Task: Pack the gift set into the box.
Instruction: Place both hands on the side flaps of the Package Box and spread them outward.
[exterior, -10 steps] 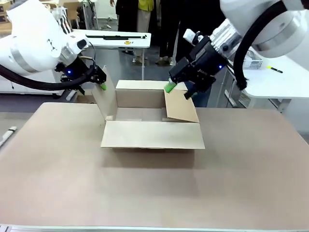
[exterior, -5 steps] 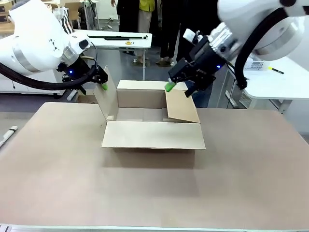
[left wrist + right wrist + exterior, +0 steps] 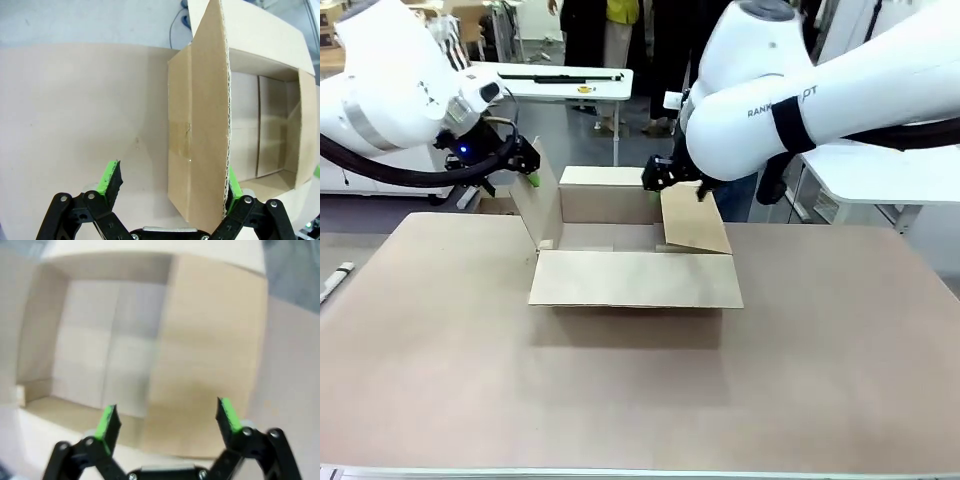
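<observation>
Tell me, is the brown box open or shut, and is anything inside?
Open and empty. The cardboard carton has its top flaps unfolded, and the wrist views show its floor bare.

The front camera looks from the tabletop's near edge across to the far edge, with the box at middle distance. The left wrist camera looks down past the left claw, close on the box's left flap; the right wrist camera, past the right claw, close over its right flap. All three share the box's inside.
</observation>
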`<state>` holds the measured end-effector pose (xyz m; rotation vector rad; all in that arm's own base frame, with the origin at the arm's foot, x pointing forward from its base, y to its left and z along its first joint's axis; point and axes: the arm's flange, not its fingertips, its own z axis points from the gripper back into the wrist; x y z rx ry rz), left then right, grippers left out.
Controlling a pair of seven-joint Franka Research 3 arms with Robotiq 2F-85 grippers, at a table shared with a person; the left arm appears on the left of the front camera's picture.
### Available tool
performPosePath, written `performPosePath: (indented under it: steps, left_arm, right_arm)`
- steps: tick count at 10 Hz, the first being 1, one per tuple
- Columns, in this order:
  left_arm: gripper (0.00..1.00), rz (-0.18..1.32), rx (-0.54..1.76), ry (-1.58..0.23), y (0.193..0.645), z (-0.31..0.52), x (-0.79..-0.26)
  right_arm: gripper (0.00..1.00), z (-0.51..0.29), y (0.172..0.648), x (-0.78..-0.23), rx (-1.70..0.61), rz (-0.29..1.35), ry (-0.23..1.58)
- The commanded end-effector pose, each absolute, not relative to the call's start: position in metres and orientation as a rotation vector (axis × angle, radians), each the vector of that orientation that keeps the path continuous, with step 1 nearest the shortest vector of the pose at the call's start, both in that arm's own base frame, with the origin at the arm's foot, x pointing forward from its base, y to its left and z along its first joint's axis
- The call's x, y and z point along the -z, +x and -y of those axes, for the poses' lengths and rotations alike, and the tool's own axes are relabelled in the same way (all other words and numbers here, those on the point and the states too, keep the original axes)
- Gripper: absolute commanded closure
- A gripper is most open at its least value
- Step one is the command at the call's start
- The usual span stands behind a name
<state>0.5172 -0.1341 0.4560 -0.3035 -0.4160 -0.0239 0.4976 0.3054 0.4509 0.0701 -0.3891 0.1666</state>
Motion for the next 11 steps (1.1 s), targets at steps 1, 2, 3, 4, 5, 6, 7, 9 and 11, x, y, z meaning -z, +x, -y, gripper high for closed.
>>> performPosePath:
  steps: [1,2,3,4,5,6,7,9,11]
  left_arm:
    - [0.0,0.414,0.012,-0.292,0.516,0.134,-0.458]
    - [0.0,0.414,0.012,-0.292,0.516,0.134,-0.458]
    - [0.0,0.414,0.012,-0.292,0.516,0.134,-0.458]
    - [0.0,0.414,0.012,-0.292,0.516,0.134,-0.458]
    - [0.0,0.414,0.012,-0.292,0.516,0.134,-0.458]
    - [0.0,0.414,0.012,-0.292,0.516,0.134,-0.458]
    - [0.0,0.414,0.012,-0.292,0.516,0.134,-0.458]
    - [0.0,0.414,0.012,-0.292,0.516,0.134,-0.458]
    - [0.0,0.414,0.012,-0.292,0.516,0.134,-0.458]
  right_arm:
    - [0.0,-0.381,0.545,-0.446,-0.112,0.294,-0.088]
    - [0.0,-0.379,0.546,-0.441,-0.107,0.283,-0.104]
    - [0.0,-0.378,0.548,-0.434,-0.113,0.261,-0.101]
    - [0.0,-0.378,0.552,-0.43,-0.102,0.264,-0.099]
    - [0.0,-0.38,0.556,-0.423,-0.1,0.257,-0.132]
    - [0.0,-0.383,0.558,-0.418,-0.11,0.261,-0.18]
    - [0.0,-0.382,0.559,-0.415,-0.109,0.256,-0.193]
    - [0.0,-0.371,0.562,-0.404,-0.089,0.234,-0.235]
    - [0.0,-0.361,0.562,-0.4,-0.066,0.238,-0.271]
